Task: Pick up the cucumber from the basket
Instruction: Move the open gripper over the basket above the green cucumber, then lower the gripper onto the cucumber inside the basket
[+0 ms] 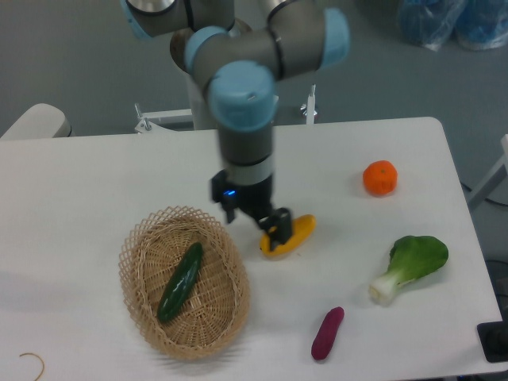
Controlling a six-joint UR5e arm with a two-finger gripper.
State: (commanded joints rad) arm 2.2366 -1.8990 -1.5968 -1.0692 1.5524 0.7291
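A white table (95, 190) is set before a grey floor, with the arm's base mounted at its far edge.

Near edge: a purple oblong vegetable (327, 333) is laid right of centre; a thin loop of cord (33, 361) is seen at the near left corner.

Near left: the basket (230, 313), oval and woven, is placed on the table. The cucumber (180, 282) is laid inside it, on the basket floor, slanted from near left to far right, untouched.

Right: a leafy green with a white stalk (409, 266) is set near the right edge.

Centre: a yellow oblong fruit (295, 232) is laid just right of the basket. The gripper (254, 220) is held above the table between basket rim and yellow fruit, partly overlapping the fruit in view. Its fingers are seen spread apart, with nothing held between them.

Far right: an orange (380, 177) is placed well apart from the rest.

Risks, as judged: the lacy rim could be caught by a finger if the descent is made too close to the basket's right side; the glossy, tapered cucumber could slip or roll if the jaws are not aligned across its slanted length; the light basket could be dragged or tipped.
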